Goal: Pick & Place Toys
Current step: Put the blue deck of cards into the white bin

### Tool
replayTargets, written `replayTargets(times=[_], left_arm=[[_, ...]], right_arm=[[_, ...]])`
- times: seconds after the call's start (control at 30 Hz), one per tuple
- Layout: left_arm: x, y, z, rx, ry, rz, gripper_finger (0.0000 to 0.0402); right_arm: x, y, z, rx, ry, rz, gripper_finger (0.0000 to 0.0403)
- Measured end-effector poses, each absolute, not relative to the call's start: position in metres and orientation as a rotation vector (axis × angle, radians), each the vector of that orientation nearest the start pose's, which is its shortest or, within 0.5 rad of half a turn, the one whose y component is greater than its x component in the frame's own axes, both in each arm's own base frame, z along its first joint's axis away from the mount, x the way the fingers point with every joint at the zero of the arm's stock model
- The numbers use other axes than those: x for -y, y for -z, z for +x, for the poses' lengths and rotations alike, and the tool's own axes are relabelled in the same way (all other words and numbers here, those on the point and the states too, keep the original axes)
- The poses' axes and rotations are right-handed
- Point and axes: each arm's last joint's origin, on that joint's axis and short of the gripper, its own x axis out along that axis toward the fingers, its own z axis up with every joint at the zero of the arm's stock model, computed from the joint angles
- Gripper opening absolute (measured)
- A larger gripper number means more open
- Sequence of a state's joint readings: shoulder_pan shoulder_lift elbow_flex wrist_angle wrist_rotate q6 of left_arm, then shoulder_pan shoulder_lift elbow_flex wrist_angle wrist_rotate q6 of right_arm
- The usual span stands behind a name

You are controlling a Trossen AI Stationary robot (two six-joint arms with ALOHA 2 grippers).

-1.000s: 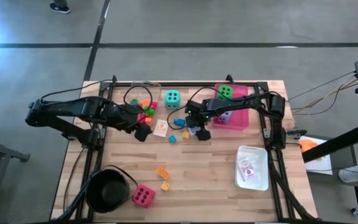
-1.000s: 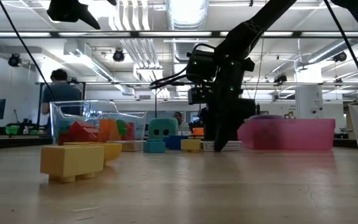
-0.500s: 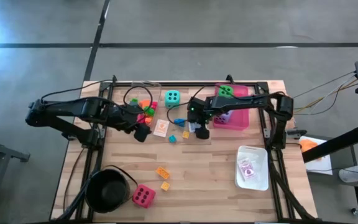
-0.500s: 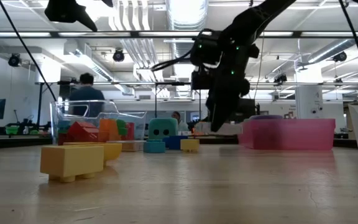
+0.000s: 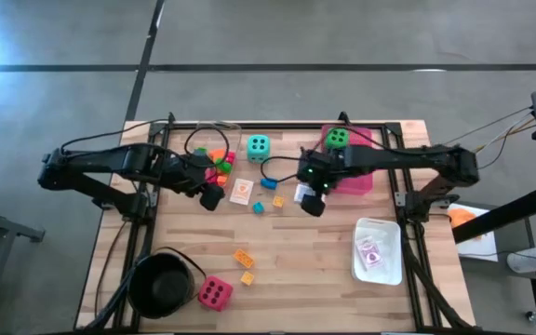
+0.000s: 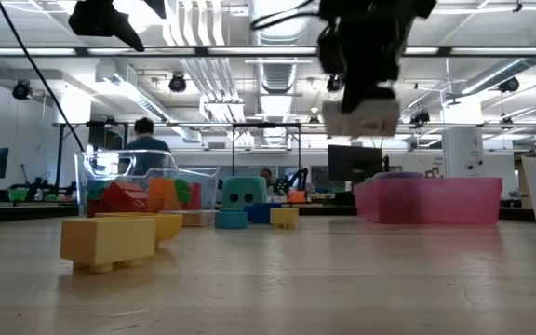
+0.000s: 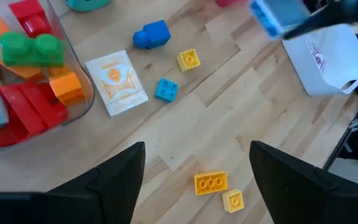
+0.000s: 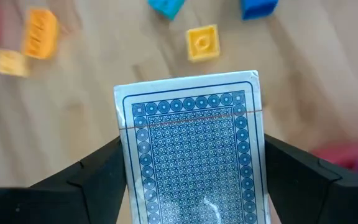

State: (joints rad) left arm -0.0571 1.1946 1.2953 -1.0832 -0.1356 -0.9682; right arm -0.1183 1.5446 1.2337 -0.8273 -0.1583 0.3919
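**Deck aloft, trays within reach**

My right gripper hangs above mid-table, its fingers set wide on the two long edges of a blue-backed boxed deck of cards, lifted clear of the wooden table. Loose blocks lie below it at about 9 o'clock; the pink tray sits just off at 2 o'clock, the white tray at 4 o'clock. My left gripper waits with fingers apart beside the clear tray at the table's 10 o'clock. The risk, as I judge it: a boxed deck pinched only by its edges may swivel during a quick swing, slip free, and tumble down among the blocks
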Motion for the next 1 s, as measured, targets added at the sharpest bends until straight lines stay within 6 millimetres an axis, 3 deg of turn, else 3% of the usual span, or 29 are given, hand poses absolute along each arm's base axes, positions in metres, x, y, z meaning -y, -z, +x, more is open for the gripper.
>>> replayTargets(times=[0.2, 0.5, 0.77, 1.0], left_arm=[[0.005, -0.353, 0.215, -0.856, -0.522, -0.770, 0.0293], [0.002, -0.354, 0.216, -0.878, -0.468, -0.782, 0.0293], [0.001, -0.355, 0.216, -0.876, -0.462, -0.791, 0.0293], [-0.009, -0.375, 0.214, -0.798, -0.464, -0.806, 0.0293]], right_arm=[[-0.007, -0.291, 0.275, -1.102, 0.324, 0.761, 0.0302], [-0.054, -0.305, 0.235, -1.100, 0.630, 0.965, 0.0302], [-0.087, -0.299, 0.211, -1.085, 0.859, 0.979, 0.0302], [-0.102, -0.287, 0.197, -1.120, 1.012, 0.972, 0.0302]])
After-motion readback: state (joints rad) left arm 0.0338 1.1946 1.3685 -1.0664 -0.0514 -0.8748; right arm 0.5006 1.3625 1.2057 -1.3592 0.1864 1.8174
